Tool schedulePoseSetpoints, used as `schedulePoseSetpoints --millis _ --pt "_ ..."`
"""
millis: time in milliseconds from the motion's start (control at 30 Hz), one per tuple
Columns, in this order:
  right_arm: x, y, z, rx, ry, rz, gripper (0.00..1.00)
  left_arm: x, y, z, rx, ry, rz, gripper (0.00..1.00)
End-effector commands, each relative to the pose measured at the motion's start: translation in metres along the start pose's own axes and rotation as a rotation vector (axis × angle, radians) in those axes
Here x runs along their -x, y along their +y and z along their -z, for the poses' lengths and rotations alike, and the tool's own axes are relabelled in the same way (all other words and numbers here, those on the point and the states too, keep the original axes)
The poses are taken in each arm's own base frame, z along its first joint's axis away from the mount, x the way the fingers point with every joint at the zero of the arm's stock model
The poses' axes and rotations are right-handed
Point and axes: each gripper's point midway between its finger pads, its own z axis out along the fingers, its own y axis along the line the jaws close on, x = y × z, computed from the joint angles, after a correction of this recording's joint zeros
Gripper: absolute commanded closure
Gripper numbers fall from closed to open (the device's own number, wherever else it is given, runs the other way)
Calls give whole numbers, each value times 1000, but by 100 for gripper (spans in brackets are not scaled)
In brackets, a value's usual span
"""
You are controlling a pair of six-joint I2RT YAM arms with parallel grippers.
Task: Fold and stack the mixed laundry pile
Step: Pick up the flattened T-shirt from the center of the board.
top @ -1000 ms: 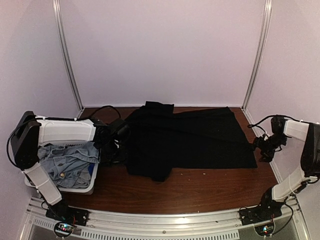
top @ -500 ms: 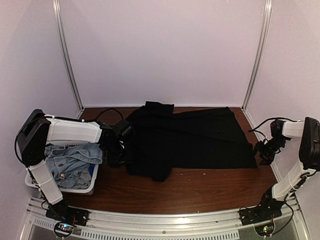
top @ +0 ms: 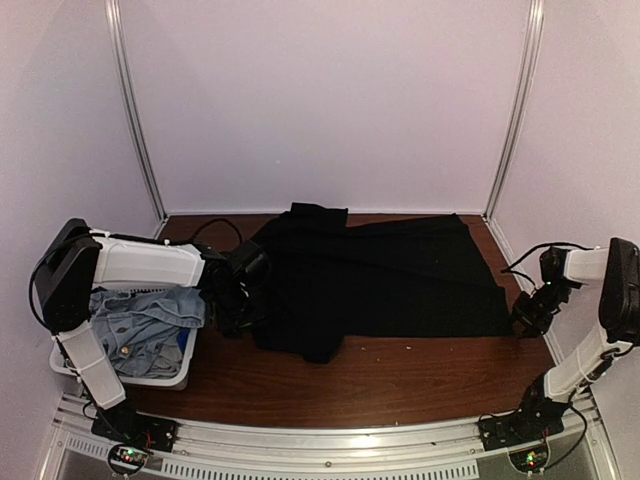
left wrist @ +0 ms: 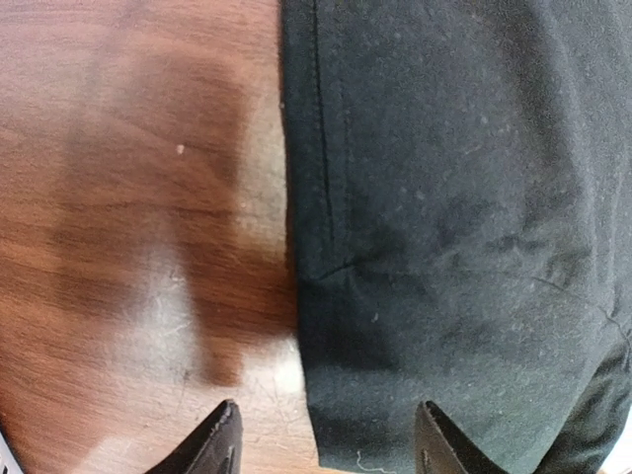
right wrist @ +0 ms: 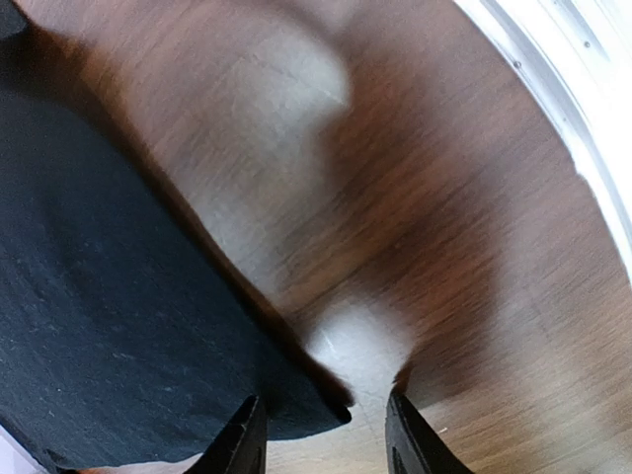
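Barely begun: the black shirt (top: 380, 280) lies unfolded across the desk (top: 400, 385), and the denim piece (top: 140, 325) waits in the basket (top: 150, 378) at the near-left corner. The left claw (left wrist: 329, 434) and right claw (right wrist: 321, 425) gape astride the shirt's side edges, seemingly gripping nothing.

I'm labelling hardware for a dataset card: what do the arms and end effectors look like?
Left arm and right arm have white shell links, black joints and loose black cables. Left end effector and right end effector have dark, pointed fingers.
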Motion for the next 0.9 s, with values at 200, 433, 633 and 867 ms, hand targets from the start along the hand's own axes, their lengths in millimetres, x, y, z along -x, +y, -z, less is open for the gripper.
schedulePoseSetpoints --millis 200,433,633,867 --pt "-11 -9 -16 7 17 -66 78 -10 10 -6 26 16 51 40" --pt "-6 5 -6 75 4 -58 100 -11 11 -1 18 10 52 42" --pt "1 13 5 104 -20 -42 100 -10 8 -5 16 -1 35 45" --pt "0 15 7 113 -21 -27 100 -1 -5 -19 -20 -32 35 51"
